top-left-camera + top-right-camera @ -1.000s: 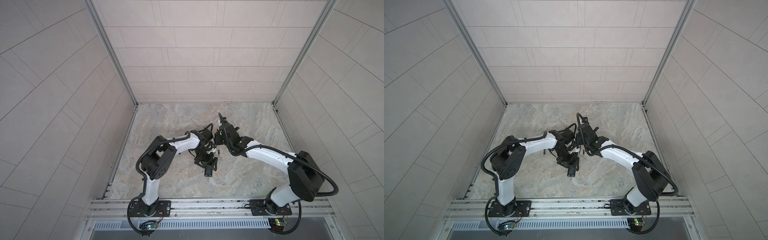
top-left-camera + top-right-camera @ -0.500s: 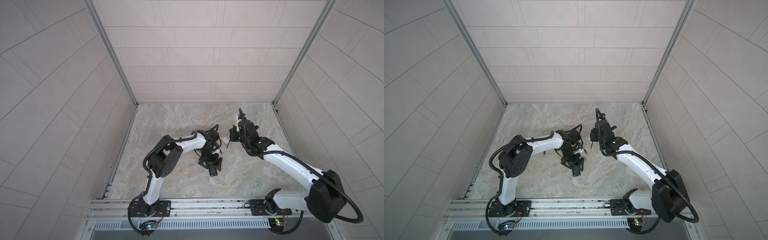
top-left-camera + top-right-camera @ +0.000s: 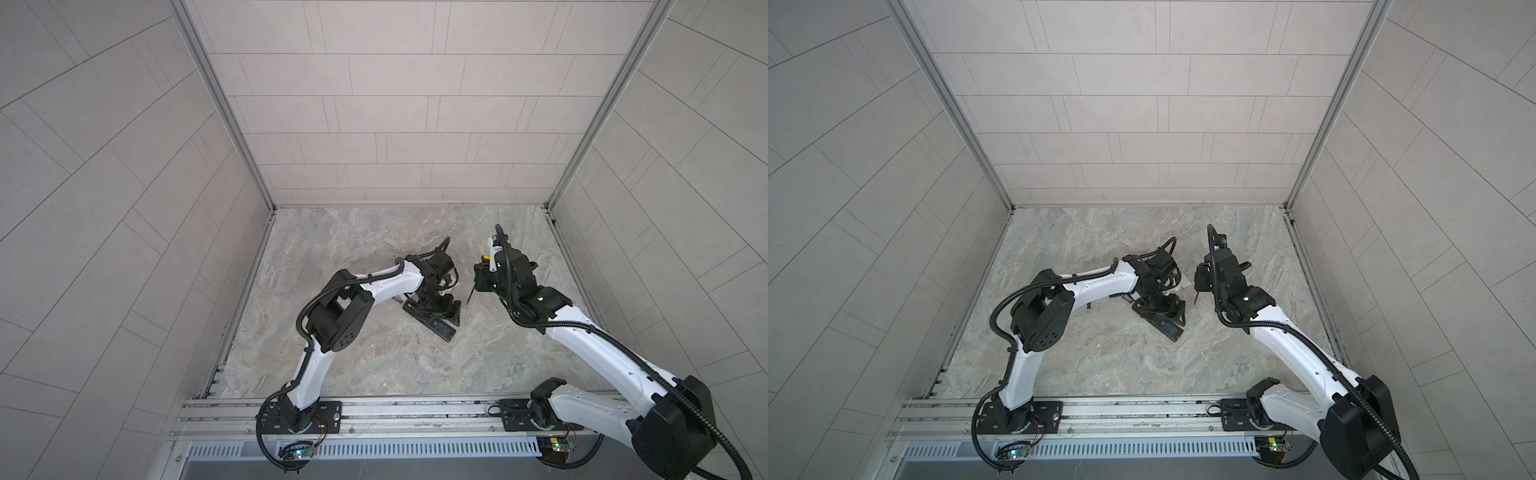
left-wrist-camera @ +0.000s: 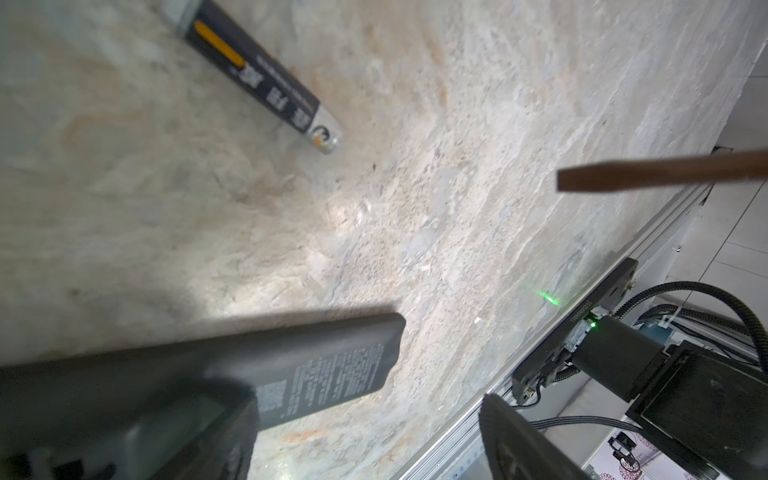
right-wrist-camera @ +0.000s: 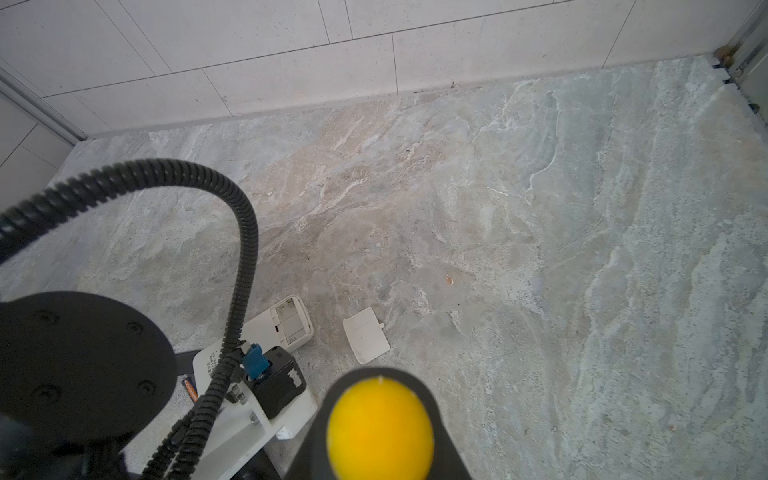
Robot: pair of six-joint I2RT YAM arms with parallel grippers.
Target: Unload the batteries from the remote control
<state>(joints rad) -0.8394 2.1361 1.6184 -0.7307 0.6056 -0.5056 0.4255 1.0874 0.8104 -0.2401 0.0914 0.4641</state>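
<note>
The black remote [image 3: 441, 329] lies face down on the stone floor, seen in both top views [image 3: 1169, 328]. My left gripper [image 3: 440, 309] hangs over it, open. In the left wrist view the remote [image 4: 316, 365] reaches out from beside one blurred finger [image 4: 174, 432]; the other finger [image 4: 523, 449] stands well apart, with bare floor between. One battery [image 4: 257, 75], black with an orange mark, lies loose beyond. My right gripper [image 3: 484, 276] is shut on the screwdriver, whose yellow handle end [image 5: 380, 419] hides the fingers; its tip [image 4: 665, 170] points toward the left gripper.
A white remote [image 5: 286, 324] with its battery bay uncovered and its white cover [image 5: 365, 340] lie just behind the left wrist [image 5: 83, 365]. Another battery end [image 5: 189, 388] peeks out beside it. The front rail [image 3: 395, 411] and the tiled walls bound the floor.
My right gripper has drawn back to the right with the screwdriver, away from the left gripper. The left gripper has shifted slightly right over the black remote, still open.
</note>
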